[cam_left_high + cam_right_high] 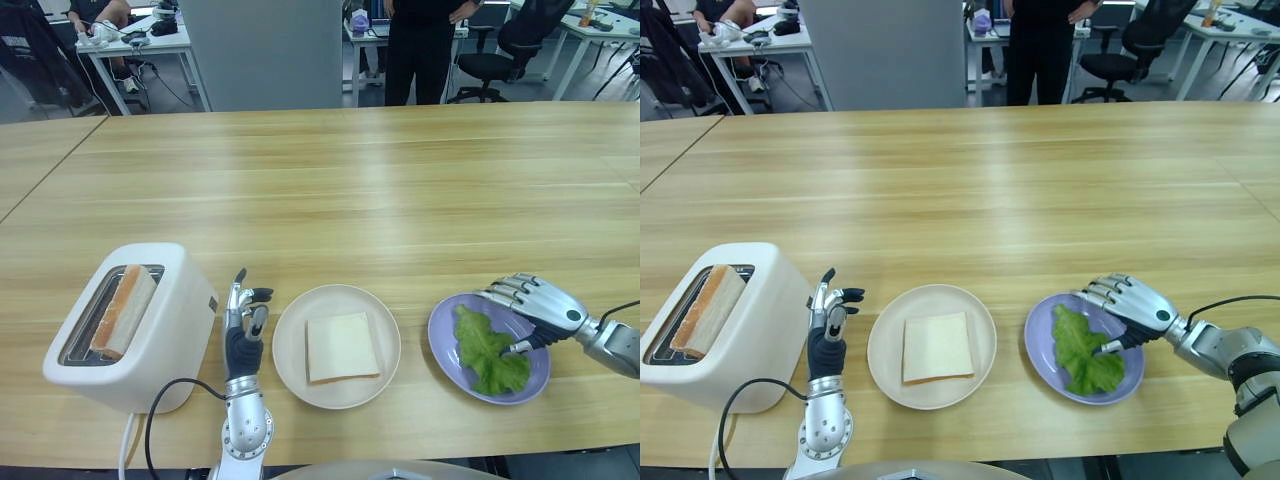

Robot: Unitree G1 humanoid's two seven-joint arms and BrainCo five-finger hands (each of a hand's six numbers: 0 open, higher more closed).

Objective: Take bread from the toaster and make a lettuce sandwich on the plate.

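Two slices of bread are in sight. One slice (pixel 342 346) lies flat in the middle of the cream plate (pixel 290 340), just to the right of the left hand's fingers (pixel 240 295). The other slice (pixel 126 308) stands in a slot of the single white toaster (pixel 170 330), to the left of those fingers. The left hand (pixel 245 335) stands upright between toaster and cream plate, fingers pointing up, loosely apart and holding nothing.

One lettuce leaf (pixel 488 350) lies on the purple plate (pixel 445 335), the second of two plates. The right hand (pixel 535 305) hovers over that plate's far right rim. Its fingers (pixel 505 292) are stretched out and slightly spread above the leaf's far end. Its thumb tip is at the leaf's right edge, and nothing is clamped.

Both plates and the toaster rest on the near edge of one long wooden table (pixel 350 190).
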